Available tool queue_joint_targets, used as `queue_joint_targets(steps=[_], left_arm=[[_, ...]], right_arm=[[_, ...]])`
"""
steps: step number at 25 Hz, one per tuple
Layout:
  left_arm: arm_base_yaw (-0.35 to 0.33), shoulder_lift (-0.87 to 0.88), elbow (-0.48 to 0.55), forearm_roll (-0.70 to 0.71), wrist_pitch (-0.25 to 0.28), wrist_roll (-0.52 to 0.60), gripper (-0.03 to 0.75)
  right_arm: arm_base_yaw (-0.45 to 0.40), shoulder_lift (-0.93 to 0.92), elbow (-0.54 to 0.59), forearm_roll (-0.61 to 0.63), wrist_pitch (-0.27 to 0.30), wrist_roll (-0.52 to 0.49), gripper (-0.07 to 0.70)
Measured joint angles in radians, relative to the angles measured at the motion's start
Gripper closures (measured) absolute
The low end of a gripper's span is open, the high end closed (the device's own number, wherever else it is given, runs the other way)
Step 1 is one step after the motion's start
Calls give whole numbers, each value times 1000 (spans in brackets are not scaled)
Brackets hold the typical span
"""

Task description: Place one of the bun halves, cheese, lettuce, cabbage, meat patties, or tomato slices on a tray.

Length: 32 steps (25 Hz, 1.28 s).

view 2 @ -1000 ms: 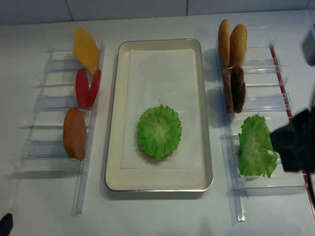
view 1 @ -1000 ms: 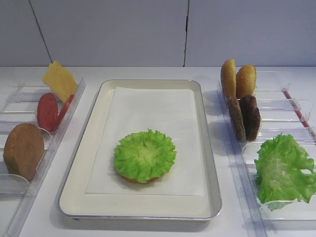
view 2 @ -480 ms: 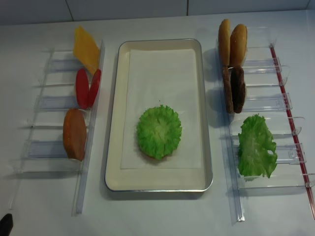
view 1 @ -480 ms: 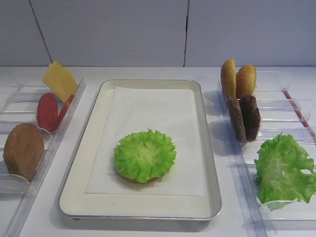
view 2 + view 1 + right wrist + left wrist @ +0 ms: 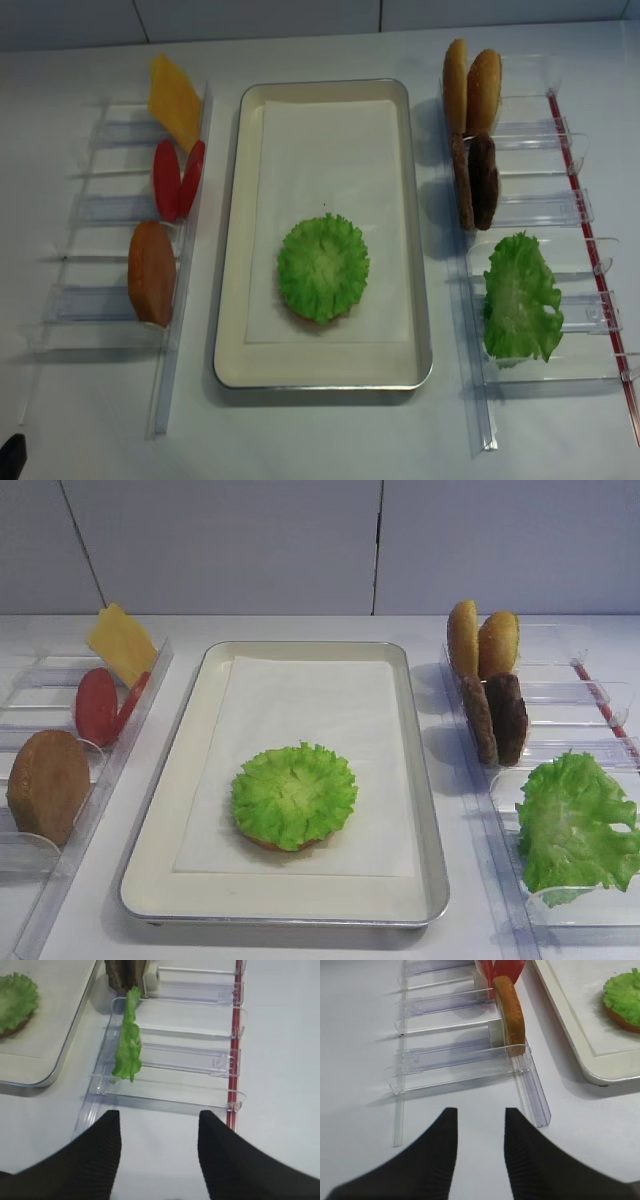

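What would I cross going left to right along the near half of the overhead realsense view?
Golden-brown round bun half standing in the clear left bin → frilly round green lettuce on the cream metal tray → bigger lumpy green cabbage leaf in the right bin.

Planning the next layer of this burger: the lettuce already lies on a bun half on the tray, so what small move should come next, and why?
Probably swing the right gripper, jaws open and empty, toward the meat patties upright in the right bins. The lettuce already tops a bun half on the tray, and the patties stand on that arm's side.
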Motion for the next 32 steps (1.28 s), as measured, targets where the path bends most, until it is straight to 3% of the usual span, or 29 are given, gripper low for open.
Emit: queue_joint_targets(steps=[4,9,16,23,32], left_arm=[[0,0,0,0,0,0,501],[0,0,0,0,0,0,501],[0,0,0,0,0,0,501],[0,0,0,0,0,0,501],[0,0,0,0,0,0,501]], right_arm=[[-53,-61,22,-18,-35,-118,252],[-115,-141,22,-39,-45,-155,252],[-162,-208,67,-37,-47,-141,252],[-171,-209,101,-39,-103,-7,252],[-171,-209,101,-39,-106,6,252]])
